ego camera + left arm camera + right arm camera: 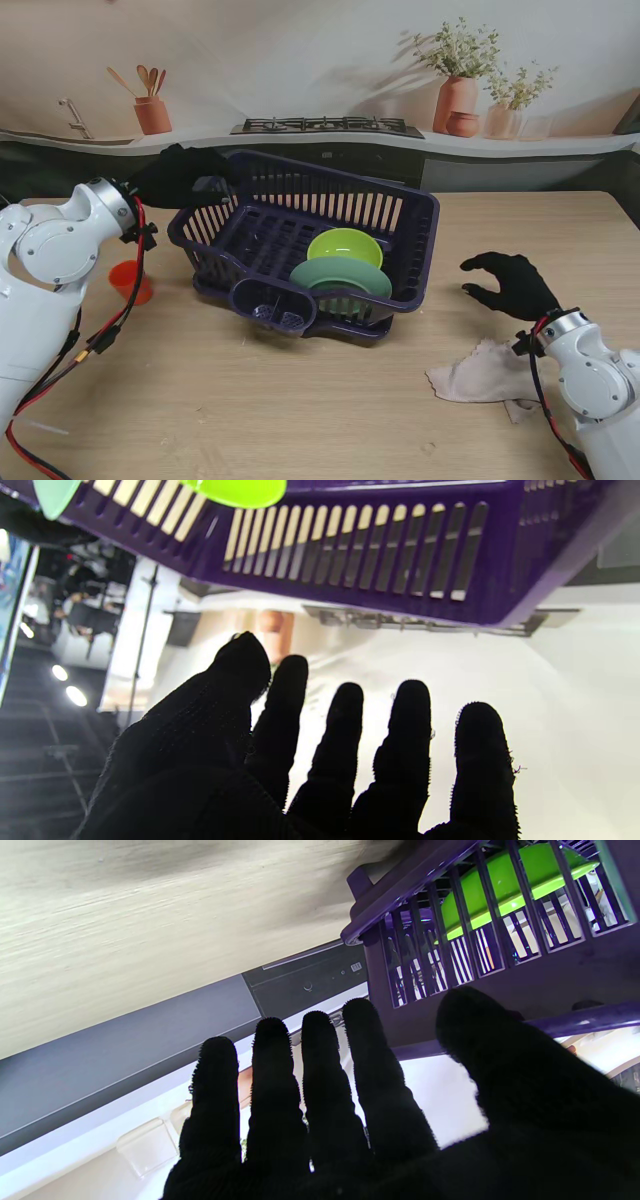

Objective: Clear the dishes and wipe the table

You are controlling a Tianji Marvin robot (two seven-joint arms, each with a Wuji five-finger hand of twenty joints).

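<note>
Across the middle of the pale wood-grain counter point(300, 400) sits the dark purple slatted plastic dish rack point(400, 215), its ribbed walls letting water and light through. Two dishes already stand in it: a glossy lime-green bowl point(345, 244) leaning on edge in the slots, and a matte pale-green round plate point(340, 276) propped in front of it, nearer to me. Standing them on edge suits a rack built to hold dishes apart.

One dish seems left out: a small orange plastic cup point(128, 282) on the counter to the rack's left, partly hidden by the left arm.

The left hand point(175, 176), in a black knitted glove, hovers at the rack's far left corner; its wrist view shows the fingers point(345, 730) spread and straight, holding nothing, with the rack wall just ahead. Whether it touches the rim I cannot tell.

The right hand point(512, 283) hangs over bare counter right of the rack, fingers point(320, 1075) loosely extended and empty. Just nearer to me lies a crumpled beige cloth point(475, 378), soft and creased, within its easy reach, likely meant for the wiping, which by the look of things is not yet begun.
</note>
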